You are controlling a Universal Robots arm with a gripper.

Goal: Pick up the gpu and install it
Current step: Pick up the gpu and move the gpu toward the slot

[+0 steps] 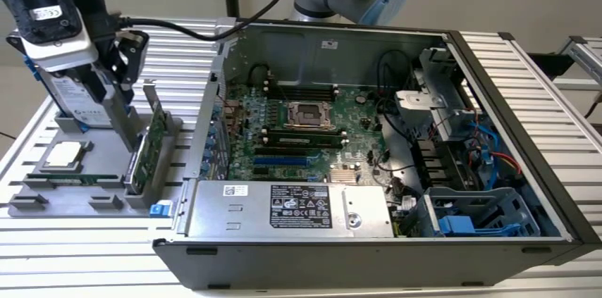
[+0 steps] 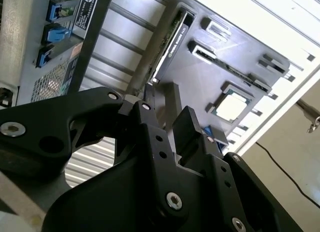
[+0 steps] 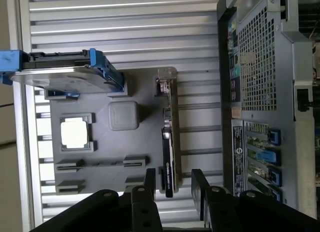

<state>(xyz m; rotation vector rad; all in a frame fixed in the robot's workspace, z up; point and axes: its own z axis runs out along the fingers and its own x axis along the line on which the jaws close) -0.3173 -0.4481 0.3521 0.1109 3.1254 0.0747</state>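
While the open computer case (image 1: 357, 270) took up most of the exterior view, the work sat at that view's left. The gripper (image 1: 130, 71) hung over a grey moulded holder (image 1: 56, 203), and the gpu (image 1: 148, 144) stood on edge in one of its slots, just beside and below the black fingers. Its green board looked thin and matt, with a silver bracket rising at the far end. A silver hard drive (image 1: 77, 97) in a blue frame stood upright at the holder's far end.

In the first wrist view the relation was plainest — the gpu (image 3: 168, 142) ran as a narrow strip straight away from the gripper (image 3: 175, 184). Its long axis lined up with the gap between the two fingers, and its near end showed between them. The jaws stood wide, with clear space on both sides of the card, gripping nothing. A square processor (image 3: 76, 132) with a pale metal lid lay flat in its pocket, well apart from the card.

In the second wrist view the gripper (image 2: 177, 112) showed as angular black links with bolt heads, parted and empty. The gpu (image 2: 171, 39) lay edge-on beyond the fingertips in the smooth grey holder — by my judgement not yet grasped.
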